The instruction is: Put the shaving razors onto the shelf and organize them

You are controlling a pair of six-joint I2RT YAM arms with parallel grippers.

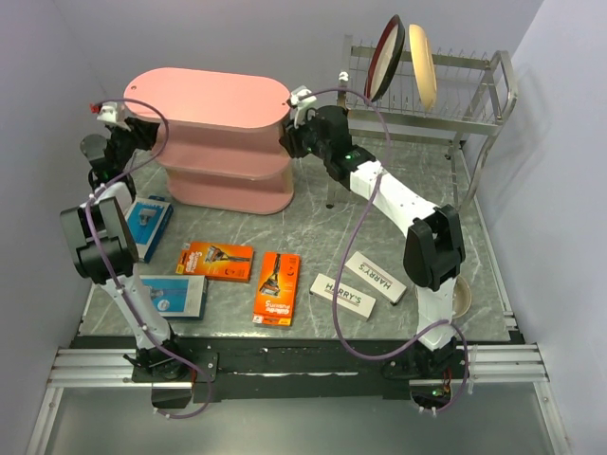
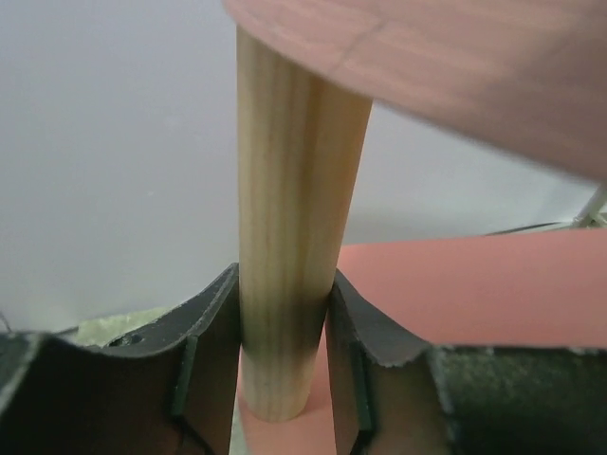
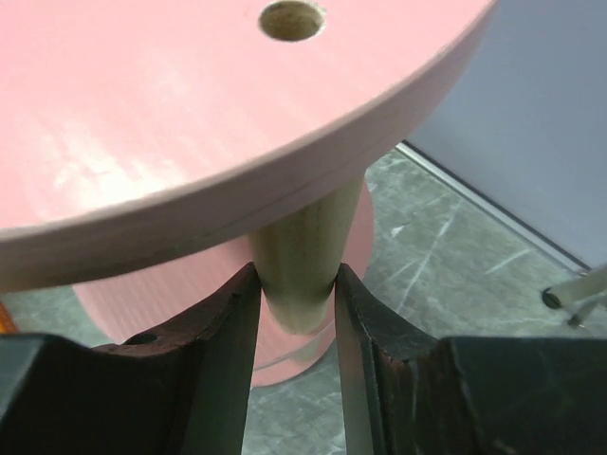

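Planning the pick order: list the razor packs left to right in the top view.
Far blue-and-white card → near blue-and-white card → sideways orange card → upright orange card → near white HARRY'S box → far white HARRY'S box.

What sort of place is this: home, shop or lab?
Most likely a staged robot test cell, not a home or shop: plain partition walls box in a marble-look table, the arms are bolted to aluminium rails, and the pink shelf, dish rack and razor packs look like props.

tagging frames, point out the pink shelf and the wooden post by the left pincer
pink oval-topped tiered shelf point(image 1: 209, 95): top view, top board
light wooden round post point(image 2: 289, 218): left wrist view, mid shaft
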